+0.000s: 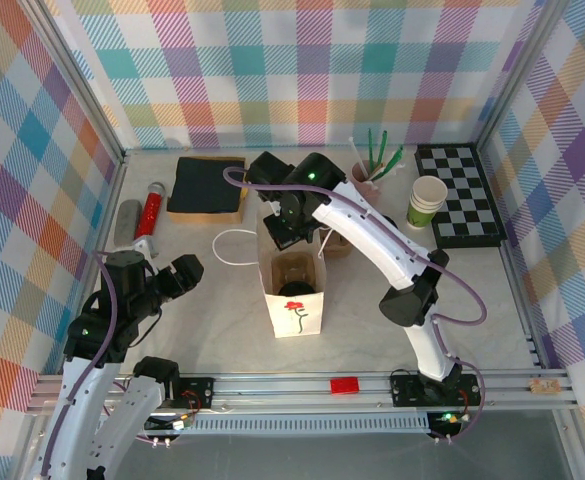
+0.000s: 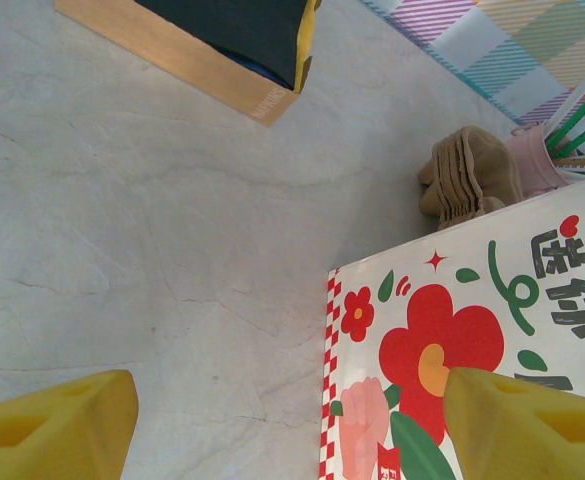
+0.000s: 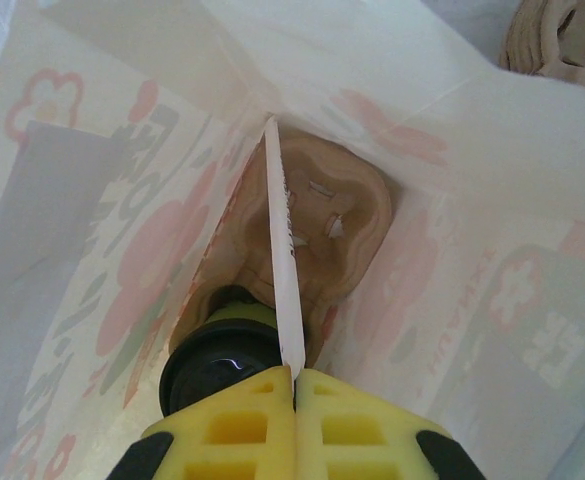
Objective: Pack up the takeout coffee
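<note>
White wrapped straw pinched in the right hand (image 3: 294, 385) over the paper bag, takeout coffee (image 3: 217, 365) inside.
The right hand is clamped on a thin wrapped straw; the black-lidded coffee is seen at the bag's bottom, touching a brown pulp tray (image 3: 347, 215). The left hand (image 2: 292, 420) is spread wide, empty, over the counter (image 2: 122, 220) beside the bag.

Far left: black pad (image 1: 207, 182) on a wood block (image 2: 172, 50), with a red tube (image 1: 151, 208) and a grey tube (image 1: 129, 220) lying side by side just left of it. Far right: checkerboard (image 1: 459, 195), lidless green cup (image 1: 428, 201) just left of it, then a pink cup (image 1: 365, 180) holding green sticks (image 1: 384, 155), and a brown stack (image 2: 472, 180) just beside that cup. Near edge: small red block (image 1: 344, 385) on the rail (image 1: 272, 385); plaid walls (image 1: 302, 70) all round.
</note>
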`<state>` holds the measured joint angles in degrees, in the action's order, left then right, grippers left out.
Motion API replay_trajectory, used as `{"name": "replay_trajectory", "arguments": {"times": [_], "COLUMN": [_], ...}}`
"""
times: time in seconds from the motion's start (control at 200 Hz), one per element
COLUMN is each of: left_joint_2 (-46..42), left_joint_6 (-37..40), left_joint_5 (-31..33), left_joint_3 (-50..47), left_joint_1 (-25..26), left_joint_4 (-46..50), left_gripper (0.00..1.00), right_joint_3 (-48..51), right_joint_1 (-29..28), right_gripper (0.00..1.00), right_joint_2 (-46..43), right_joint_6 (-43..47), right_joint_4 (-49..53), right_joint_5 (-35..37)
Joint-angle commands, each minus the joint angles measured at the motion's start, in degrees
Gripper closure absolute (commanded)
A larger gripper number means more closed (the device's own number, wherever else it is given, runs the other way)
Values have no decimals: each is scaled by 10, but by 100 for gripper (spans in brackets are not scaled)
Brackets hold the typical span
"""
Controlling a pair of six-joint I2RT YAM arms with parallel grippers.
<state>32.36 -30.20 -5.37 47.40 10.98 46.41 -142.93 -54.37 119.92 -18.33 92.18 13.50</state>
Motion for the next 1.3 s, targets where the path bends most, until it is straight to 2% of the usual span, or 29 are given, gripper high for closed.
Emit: {"name": "replay_trajectory", "arguments": {"times": [0.0, 0.225, 0.67, 0.99, 1.295], "left_joint_2": [0, 1, 13, 32, 91], "left_joint_6": [8, 8, 8, 12, 32], "left_joint_5": [-8, -6, -7, -2, 2], "left_joint_3": [-4, -3, 1, 13, 46], "left_joint_1": [-9, -9, -9, -9, -9], "left_joint_4": [-9, -9, -16, -17, -22], "left_gripper": [20, 20, 20, 20, 20], "right_joint_3": [-6, -21, -45, -55, -44], "right_joint_1": [4, 11, 16, 16, 15], "right_gripper": [96, 83, 78, 59, 38], "right_joint_2": [2, 9, 2, -38, -105], "right_joint_6": [10, 14, 17, 19, 32], "right_joint_4": [61, 62, 60, 56, 24], "right_joint_5": [10, 14, 27, 15, -43]}}
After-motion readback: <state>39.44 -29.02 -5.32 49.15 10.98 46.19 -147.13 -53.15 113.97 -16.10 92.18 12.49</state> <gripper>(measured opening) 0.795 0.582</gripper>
